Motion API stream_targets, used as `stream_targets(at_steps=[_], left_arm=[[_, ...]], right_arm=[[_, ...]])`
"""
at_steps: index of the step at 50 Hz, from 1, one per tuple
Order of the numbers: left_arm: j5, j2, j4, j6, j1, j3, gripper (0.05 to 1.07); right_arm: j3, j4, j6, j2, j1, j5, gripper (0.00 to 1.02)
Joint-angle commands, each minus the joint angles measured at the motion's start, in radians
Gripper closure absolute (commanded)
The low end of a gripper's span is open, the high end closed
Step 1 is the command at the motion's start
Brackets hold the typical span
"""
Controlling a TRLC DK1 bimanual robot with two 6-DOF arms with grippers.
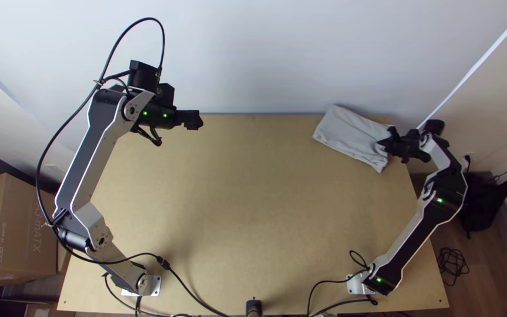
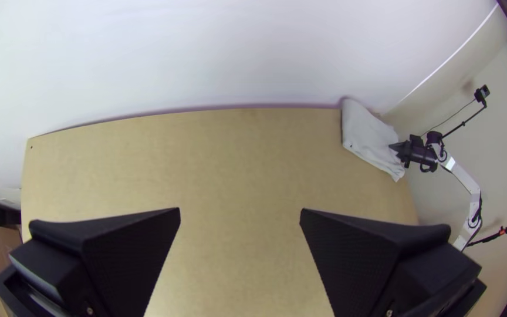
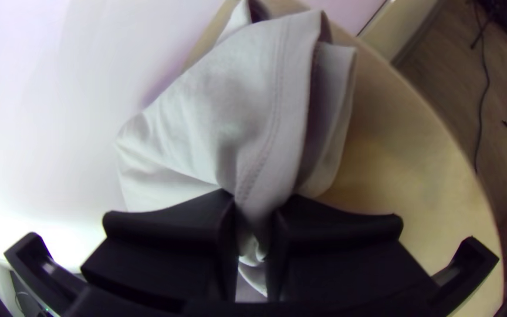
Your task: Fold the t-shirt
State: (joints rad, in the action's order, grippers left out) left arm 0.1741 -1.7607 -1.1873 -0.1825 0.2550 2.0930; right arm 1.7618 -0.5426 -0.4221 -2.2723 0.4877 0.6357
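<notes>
My right gripper (image 3: 253, 212) is clamping a pinch of the layered t-shirt (image 1: 350, 134) at its right end. From there its long axis is slanting left and outward across the table's (image 1: 236, 205) far right corner. My left gripper (image 2: 239, 211), fingers apart, is hanging farther off.

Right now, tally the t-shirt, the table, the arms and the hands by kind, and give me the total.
T-shirt: 1
Table: 1
Arms: 2 (left arm, right arm)
Hands: 2 (left hand open, right hand closed on the T-shirt)
Total: 6
</notes>
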Motion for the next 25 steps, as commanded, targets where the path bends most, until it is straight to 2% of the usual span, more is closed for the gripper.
stream_targets(at_steps=[1,2,3,6,11,13,15,19,25], left_arm=[[-0.002,0.015,-0.001,-0.008,0.007,0.032,0.09],[-0.002,0.018,0.0,-0.009,0.007,0.033,0.09],[-0.002,0.021,0.002,-0.011,0.007,0.035,0.09],[-0.004,0.033,0.005,-0.015,-0.003,0.045,0.09],[-0.012,0.05,0.008,-0.032,-0.045,0.096,0.09],[-0.021,0.058,0.015,-0.043,-0.066,0.119,0.09],[-0.025,0.076,0.029,-0.044,-0.088,0.133,0.09],[-0.027,0.121,0.058,-0.044,-0.142,0.136,0.09],[-0.03,0.193,0.074,-0.044,-0.211,0.136,0.09]], right_arm=[[-0.004,-0.034,-0.017,0.002,0.049,-0.019,0.44],[-0.01,-0.036,-0.012,0.019,0.057,-0.024,0.29],[-0.016,-0.037,-0.012,0.033,0.063,-0.031,0.18],[-0.036,-0.039,-0.004,0.094,0.08,-0.059,0.04],[-0.065,-0.03,0.031,0.227,0.103,-0.12,0.03],[-0.067,-0.02,0.046,0.275,0.114,-0.122,0.03],[-0.07,-0.02,0.088,0.335,0.118,-0.128,0.04],[-0.07,-0.02,0.195,0.447,0.115,-0.182,0.04],[-0.042,0.006,0.207,0.583,0.117,-0.188,0.04]])
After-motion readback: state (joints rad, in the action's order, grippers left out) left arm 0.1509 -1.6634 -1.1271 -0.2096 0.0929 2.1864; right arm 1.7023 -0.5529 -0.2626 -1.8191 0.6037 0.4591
